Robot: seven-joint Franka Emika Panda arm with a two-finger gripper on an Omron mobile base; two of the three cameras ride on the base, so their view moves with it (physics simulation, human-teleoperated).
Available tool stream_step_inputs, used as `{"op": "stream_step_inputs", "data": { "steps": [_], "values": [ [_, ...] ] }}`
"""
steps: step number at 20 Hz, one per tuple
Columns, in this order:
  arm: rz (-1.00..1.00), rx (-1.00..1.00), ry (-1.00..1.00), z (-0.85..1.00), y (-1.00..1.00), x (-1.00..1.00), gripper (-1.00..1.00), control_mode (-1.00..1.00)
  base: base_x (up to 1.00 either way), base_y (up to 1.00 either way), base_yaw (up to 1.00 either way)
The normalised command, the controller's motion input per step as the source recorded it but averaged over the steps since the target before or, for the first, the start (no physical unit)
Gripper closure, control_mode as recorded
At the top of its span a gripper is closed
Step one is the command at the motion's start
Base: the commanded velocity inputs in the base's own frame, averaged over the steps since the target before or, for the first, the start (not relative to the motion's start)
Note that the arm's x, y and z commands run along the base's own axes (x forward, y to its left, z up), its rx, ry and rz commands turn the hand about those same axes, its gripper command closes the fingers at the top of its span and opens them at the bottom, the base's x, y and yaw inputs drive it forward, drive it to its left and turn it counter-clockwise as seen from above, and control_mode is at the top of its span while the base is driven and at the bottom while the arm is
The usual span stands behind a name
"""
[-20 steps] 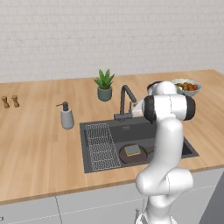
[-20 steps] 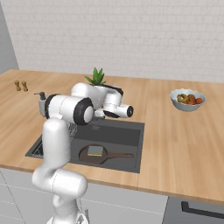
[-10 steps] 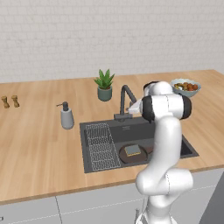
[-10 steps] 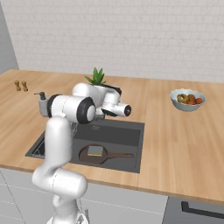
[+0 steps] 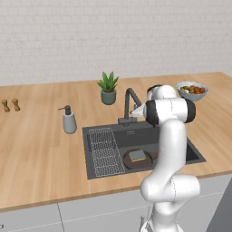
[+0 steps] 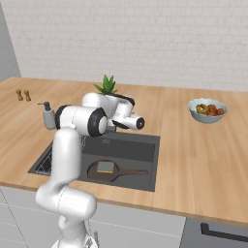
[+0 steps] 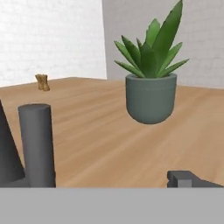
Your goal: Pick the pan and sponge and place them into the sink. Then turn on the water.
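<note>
The dark brown pan (image 5: 131, 161) lies on the floor of the dark grey sink (image 5: 136, 137), its handle pointing right in the right base view. The small grey-green sponge (image 5: 137, 156) rests inside the pan (image 6: 94, 172); the right base view shows the sponge (image 6: 105, 167) too. My gripper (image 5: 135, 111) hovers above the sink's back edge, right beside the angular faucet (image 5: 129, 100). It is open and holds nothing. In the hand view a grey upright faucet part (image 7: 37, 144) stands at the left, with one fingertip (image 7: 187, 179) at the lower right. No water runs.
A potted plant (image 5: 108, 88) stands behind the faucet, and the hand view faces the plant (image 7: 151, 92). A soap dispenser (image 5: 69, 121) sits left of the sink, two small shakers (image 5: 10, 105) far left, a fruit bowl (image 5: 192, 89) at the right. A wire rack (image 5: 105, 152) covers the sink's left part.
The hand has edged slightly toward the faucet. Pan and sponge have stayed where they lay in the sink.
</note>
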Motion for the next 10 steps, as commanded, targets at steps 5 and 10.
{"op": "stream_step_inputs", "data": {
  "steps": [5,10],
  "values": [
    [-0.10,0.00,0.02,-0.04,-0.13,0.25,-1.00,-1.00,0.00,0.00,0.00],
    [-0.14,-0.01,0.09,0.00,-0.30,0.15,-1.00,-1.00,0.00,0.00,0.00]
  ]
}}
